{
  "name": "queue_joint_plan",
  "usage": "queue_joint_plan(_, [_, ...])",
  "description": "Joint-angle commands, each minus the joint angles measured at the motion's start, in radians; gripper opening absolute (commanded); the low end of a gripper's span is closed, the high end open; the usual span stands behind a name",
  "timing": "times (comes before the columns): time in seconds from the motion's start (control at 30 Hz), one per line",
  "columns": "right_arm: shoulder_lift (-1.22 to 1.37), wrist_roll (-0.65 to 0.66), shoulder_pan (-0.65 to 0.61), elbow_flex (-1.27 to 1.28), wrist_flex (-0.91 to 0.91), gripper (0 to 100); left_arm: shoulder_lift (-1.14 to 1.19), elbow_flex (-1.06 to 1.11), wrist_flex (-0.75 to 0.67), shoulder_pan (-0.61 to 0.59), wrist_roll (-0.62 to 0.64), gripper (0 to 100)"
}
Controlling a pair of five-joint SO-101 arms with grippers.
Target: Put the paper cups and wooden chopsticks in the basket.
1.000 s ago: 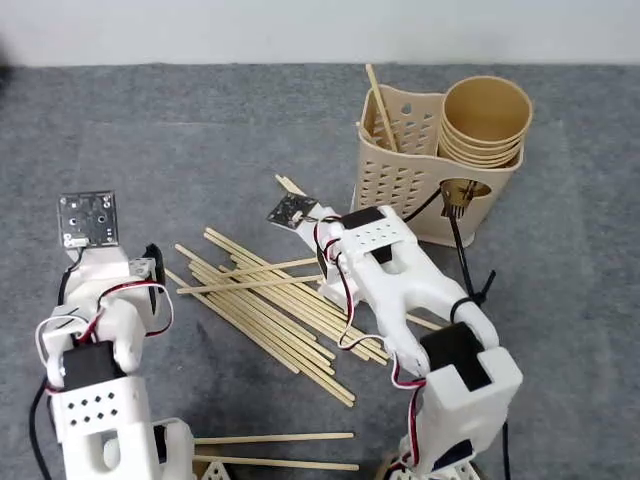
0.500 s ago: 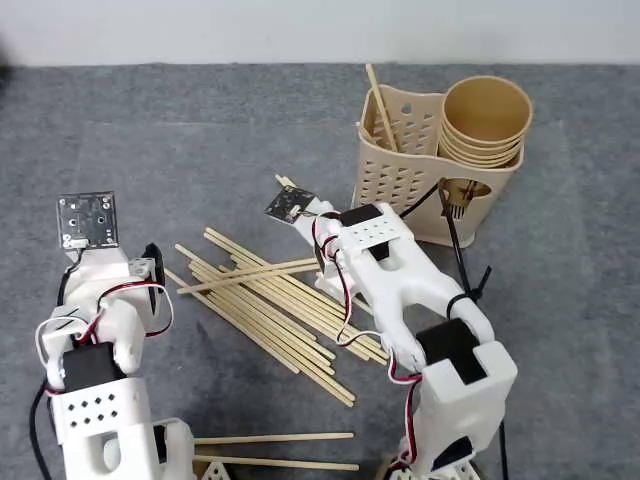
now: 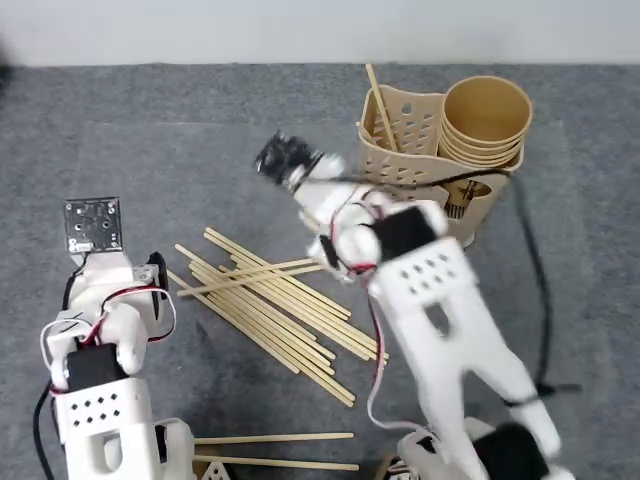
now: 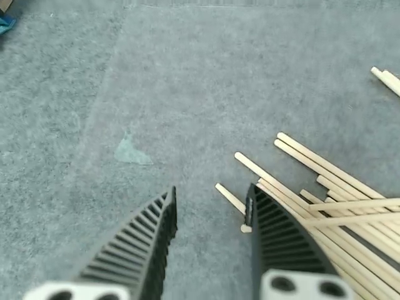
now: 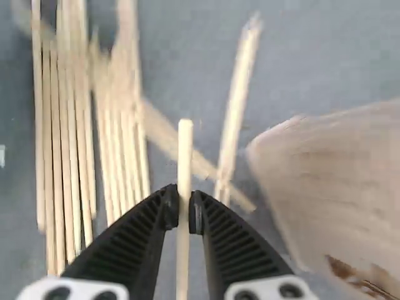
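Note:
A pile of wooden chopsticks (image 3: 270, 300) lies on the grey mat in the middle. The beige basket (image 3: 400, 180) stands at the back right with a stack of paper cups (image 3: 487, 115) and one upright chopstick (image 3: 380, 105) inside. My right gripper (image 5: 180, 209) is shut on a single chopstick (image 5: 184, 156), raised above the pile (image 5: 81, 125) and close to the basket (image 5: 325, 187). The right arm (image 3: 340, 215) hangs just left of the basket. My left gripper (image 4: 209, 209) is open and low over the mat, at the near ends of the pile (image 4: 312, 187).
Two stray chopsticks (image 3: 275, 438) lie near the front edge between the arm bases. The left arm (image 3: 110, 310) stands at the front left. Open grey mat stretches to the back left. A pale wall borders the far side.
The right arm has lifted off the pile and swung back toward the basket, carrying one chopstick. The left arm has barely shifted.

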Motion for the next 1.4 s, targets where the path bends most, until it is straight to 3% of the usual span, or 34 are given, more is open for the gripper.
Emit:
queue_joint_plan(0.0, [-0.076,-0.100,0.031,-0.247,0.036,0.8,-0.020,-0.008,-0.025,0.003,0.002,18])
queue_joint_plan(0.1, [-0.076,-0.137,0.070,-0.371,0.001,0.8,-0.018,-0.008,-0.025,0.003,0.002,18])
queue_joint_plan(0.3, [-0.076,-0.296,0.193,-0.451,-0.277,0.8,-0.023,0.018,-0.031,0.028,0.002,18])
queue_joint_plan(0.47, [-0.056,-0.310,0.260,-0.446,-0.464,0.8,-0.023,0.031,-0.029,0.089,0.002,18])
queue_joint_plan(0.83, [0.136,-0.365,0.317,-0.446,-0.808,0.9,-0.023,0.033,-0.031,0.094,0.000,18])
queue_joint_plan(1.13, [0.243,-0.359,0.354,-0.328,-0.814,1.3,-0.023,0.035,-0.031,0.092,0.000,18])
queue_joint_plan(1.37, [0.234,-0.356,0.346,-0.299,-0.727,24.1,-0.023,0.015,-0.029,0.095,-0.006,19])
